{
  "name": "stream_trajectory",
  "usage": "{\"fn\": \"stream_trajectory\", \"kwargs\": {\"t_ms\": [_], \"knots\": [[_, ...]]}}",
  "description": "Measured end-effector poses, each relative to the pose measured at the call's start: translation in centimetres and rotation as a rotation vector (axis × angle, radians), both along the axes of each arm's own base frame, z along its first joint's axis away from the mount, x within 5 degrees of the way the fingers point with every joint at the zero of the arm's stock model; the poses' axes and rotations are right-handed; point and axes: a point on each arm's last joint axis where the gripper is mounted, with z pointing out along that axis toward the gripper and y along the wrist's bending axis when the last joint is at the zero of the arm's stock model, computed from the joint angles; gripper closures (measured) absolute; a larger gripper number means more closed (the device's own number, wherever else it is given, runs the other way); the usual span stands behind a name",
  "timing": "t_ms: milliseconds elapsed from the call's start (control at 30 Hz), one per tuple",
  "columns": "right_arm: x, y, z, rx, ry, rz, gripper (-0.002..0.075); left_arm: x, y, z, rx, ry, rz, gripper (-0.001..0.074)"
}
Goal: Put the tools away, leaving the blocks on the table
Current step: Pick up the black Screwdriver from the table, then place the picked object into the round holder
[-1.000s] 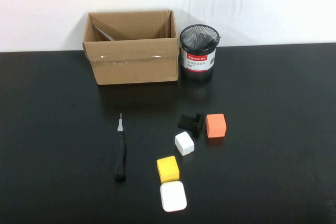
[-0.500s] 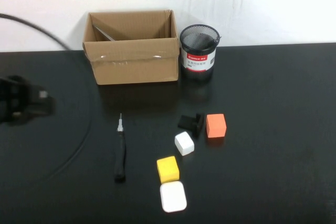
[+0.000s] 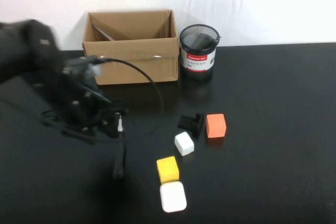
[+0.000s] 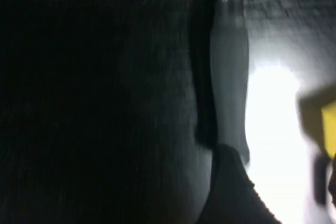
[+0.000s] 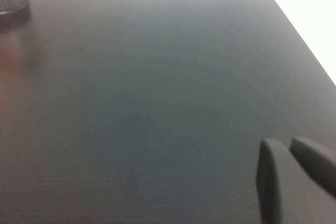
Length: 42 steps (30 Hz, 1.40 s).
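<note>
The black-handled screwdriver [image 3: 120,157] lies on the black table [image 3: 273,87], tip pointing toward the box. My left gripper [image 3: 107,125] is blurred and hangs over the screwdriver's tip end. In the left wrist view its fingers stand apart [image 4: 273,192] just past the handle [image 4: 228,77], holding nothing. The white cube [image 3: 184,143], yellow cube [image 3: 168,169], orange cube [image 3: 216,125] and flat white square [image 3: 173,196] sit to the right. My right gripper [image 5: 289,153] is shut and empty over bare table. The red-handled scissors do not show.
An open cardboard box [image 3: 131,59] stands at the back, with a grey strip leaning inside. A black mesh cup [image 3: 198,52] stands to its right. A small black object [image 3: 190,123] lies beside the orange cube. My left arm's cable [image 3: 152,82] loops in front of the box.
My left arm has swept in from the left edge to above the screwdriver's tip end. The blocks and the screwdriver have not moved.
</note>
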Motion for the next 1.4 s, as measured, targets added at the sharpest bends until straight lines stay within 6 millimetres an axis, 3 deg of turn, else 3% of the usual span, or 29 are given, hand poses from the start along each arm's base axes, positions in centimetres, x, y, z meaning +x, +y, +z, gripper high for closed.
{"fn": "stream_trajectory", "kwargs": {"t_ms": [167,467,533,633,800,900,1167,1267,1400], "knots": [[0.0,0.0,0.0,0.000,0.000,0.000,0.0733,2.2,-2.2,-2.3,0.043,-0.038,-0.010,0.0388],[0.0,0.0,0.0,0.000,0.000,0.000,0.0734,4.4,-2.8,-7.3,0.072,-0.026,0.012,0.0393],[0.0,0.0,0.0,0.000,0.000,0.000,0.0734,4.6,-2.9,-7.4,0.073,-0.027,0.005,0.0435],[0.0,0.0,0.0,0.000,0.000,0.000,0.0734,4.7,-2.9,-7.6,0.081,-0.038,-0.037,0.0594],[0.0,0.0,0.0,0.000,0.000,0.000,0.0734,5.0,-3.1,-6.9,0.084,-0.068,-0.120,0.0584],[0.0,0.0,0.0,0.000,0.000,0.000,0.0734,5.4,-3.3,-4.0,0.063,-0.153,-0.151,0.0584],[0.0,0.0,0.0,0.000,0.000,0.000,0.0734,6.2,-3.2,11.1,-0.073,-0.796,-0.145,0.0584],[0.0,0.0,0.0,0.000,0.000,0.000,0.0734,7.0,-3.0,13.6,-0.070,-1.036,-0.130,0.0584],[0.0,0.0,0.0,0.001,0.000,0.000,0.0734,8.8,-3.4,13.3,-0.042,-1.222,-0.130,0.0584]]}}
